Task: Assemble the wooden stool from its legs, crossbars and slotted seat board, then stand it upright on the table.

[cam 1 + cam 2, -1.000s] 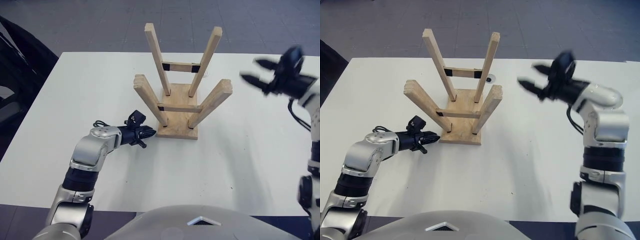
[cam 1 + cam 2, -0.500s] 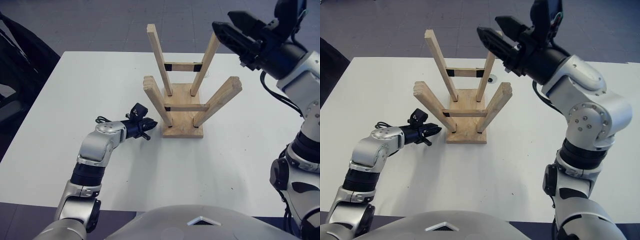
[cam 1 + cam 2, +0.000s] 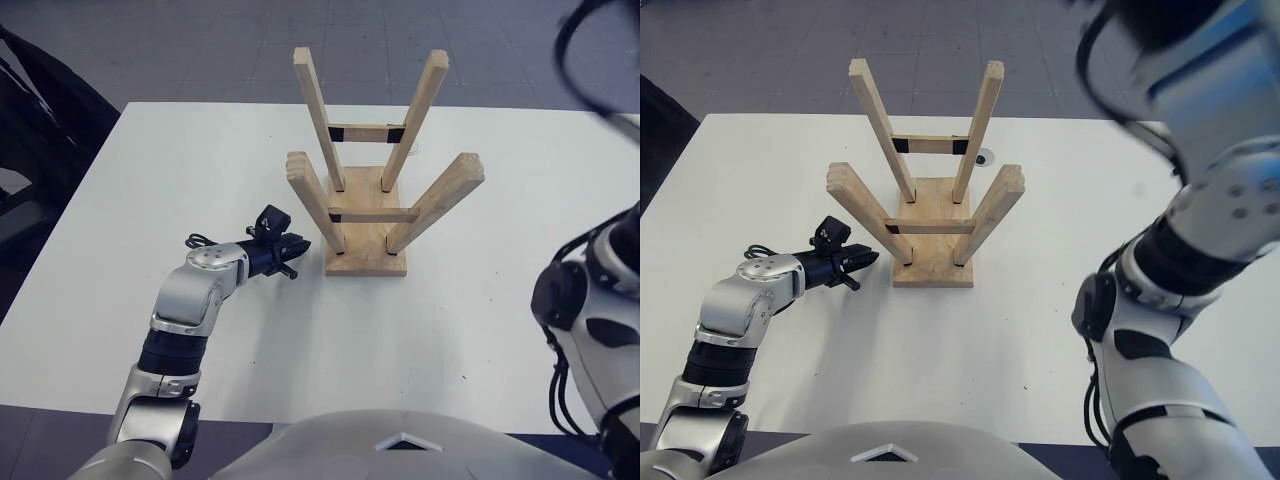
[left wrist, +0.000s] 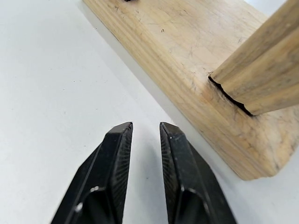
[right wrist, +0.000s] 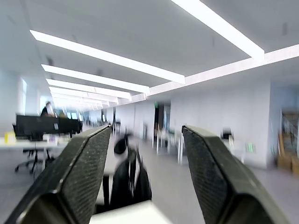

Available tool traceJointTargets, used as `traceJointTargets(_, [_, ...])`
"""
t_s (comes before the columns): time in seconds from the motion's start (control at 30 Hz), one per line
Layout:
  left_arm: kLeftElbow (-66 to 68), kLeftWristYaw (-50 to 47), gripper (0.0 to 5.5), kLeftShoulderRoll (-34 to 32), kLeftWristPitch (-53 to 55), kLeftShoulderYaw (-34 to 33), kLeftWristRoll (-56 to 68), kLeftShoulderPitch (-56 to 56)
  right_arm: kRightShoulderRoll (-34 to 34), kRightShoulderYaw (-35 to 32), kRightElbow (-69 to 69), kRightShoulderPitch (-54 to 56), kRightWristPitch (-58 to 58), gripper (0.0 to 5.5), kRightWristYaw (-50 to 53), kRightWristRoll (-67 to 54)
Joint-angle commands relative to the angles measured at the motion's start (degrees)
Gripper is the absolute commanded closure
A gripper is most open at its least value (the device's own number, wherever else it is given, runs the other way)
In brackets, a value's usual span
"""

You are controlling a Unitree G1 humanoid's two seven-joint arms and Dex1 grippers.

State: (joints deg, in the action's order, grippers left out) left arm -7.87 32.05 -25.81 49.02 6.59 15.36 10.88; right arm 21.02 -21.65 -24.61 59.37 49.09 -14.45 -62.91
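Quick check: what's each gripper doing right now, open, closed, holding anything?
Left gripper: open a little, empty, fingertips just short of the seat board.
Right gripper: half open, empty, pointing out into the room.

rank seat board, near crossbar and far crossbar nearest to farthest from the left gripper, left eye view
From the left gripper:
1. seat board, lying right beside it
2. near crossbar, between the front legs
3. far crossbar, between the back legs
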Motion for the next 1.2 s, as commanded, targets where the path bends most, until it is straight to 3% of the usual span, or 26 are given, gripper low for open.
traceJointTargets(0.03, [-0.3, -0.6, 4.41, -0.5, 0.2, -0.5, -0.2, -0.8, 1.7, 3.9, 1.5, -7.3, 1.7, 2.7, -1.3, 0.5])
traceJointTargets(0.1, [-0.3, -0.7, 4.41, -0.4, 0.3, -0.5, -0.2, -1.0, 2.5, 10.5, 0.9, -18.6, 2.9, 2.7, -5.2, 3.1])
traceJointTargets(0.2, [0.3, -1.2, 4.41, 0.1, 0.1, -0.3, -0.5, -1.5, 12.1, 31.8, -0.6, -46.8, 0.3, 2.7, -17.2, 15.3])
traceJointTargets(0.27, [0.8, -2.0, 4.41, 0.7, 0.0, -0.1, -0.8, -2.1, 14.3, 37.1, 0.5, -50.4, -2.2, 2.7, -19.9, 20.3])
traceJointTargets(0.37, [0.8, -2.2, 4.41, 1.6, 0.1, 0.3, -0.6, -2.5, 9.9, 31.2, 5.4, -39.8, -4.6, 2.7, -17.4, 19.3])
traceJointTargets(0.5, [1.1, -2.2, 4.41, 1.3, 0.0, 0.3, -0.6, -2.5, 5.8, 19.0, 4.1, -25.4, -3.4, 2.7, -10.9, 6.7])
traceJointTargets(0.67, [0.4, -2.5, 4.41, 1.6, -0.2, 0.4, -0.4, -3.8, 6.0, 5.8, 2.1, -9.5, -4.5, 2.7, 0.0, -11.4])
traceJointTargets(0.73, [0.3, -2.7, 4.41, 1.5, -0.1, 0.1, -0.3, -4.1, 7.3, 2.5, 3.6, -5.2, -6.2, 2.7, 2.0, -13.3])
traceJointTargets(0.8, [0.2, -2.7, 4.41, 1.4, 0.0, -0.1, -0.2, -4.3, 8.5, 3.8, 4.9, -8.3, -5.0, 2.7, 1.2, -11.1])
traceJointTargets(0.87, [0.0, -2.8, 4.41, 1.4, 0.2, -0.2, -0.2, -4.3, 8.8, 9.5, 4.8, -16.4, -3.4, 2.7, -2.3, -6.3])
traceJointTargets(0.9, [0.0, -2.8, 4.41, 1.4, 0.3, -0.2, -0.2, -4.3, 8.5, 14.4, 4.3, -23.0, -2.5, 2.7, -4.7, -3.7])
traceJointTargets(1.0, [0.6, -2.8, 4.41, 1.7, 0.2, 0.3, -0.4, -3.8, 16.5, 35.8, 2.4, -48.5, -6.2, 2.7, -15.1, 13.6])
traceJointTargets(1.03, [0.6, -2.9, 4.41, 1.8, 0.2, 0.3, -0.4, -3.8, 18.6, 38.3, 2.5, -53.5, -7.2, 2.7, -16.9, 16.7])
traceJointTargets(1.1, [0.3, -3.0, 4.41, 2.0, 0.2, 0.3, -0.3, -4.5, 18.3, 35.3, 4.8, -53.1, -8.3, 2.7, -17.5, 17.1])
traceJointTargets(1.2, [-0.4, -3.2, 4.41, 2.3, 0.6, 0.3, 0.0, -5.4, 14.2, 27.8, 7.4, -42.5, -8.6, 2.7, -14.9, 12.4])
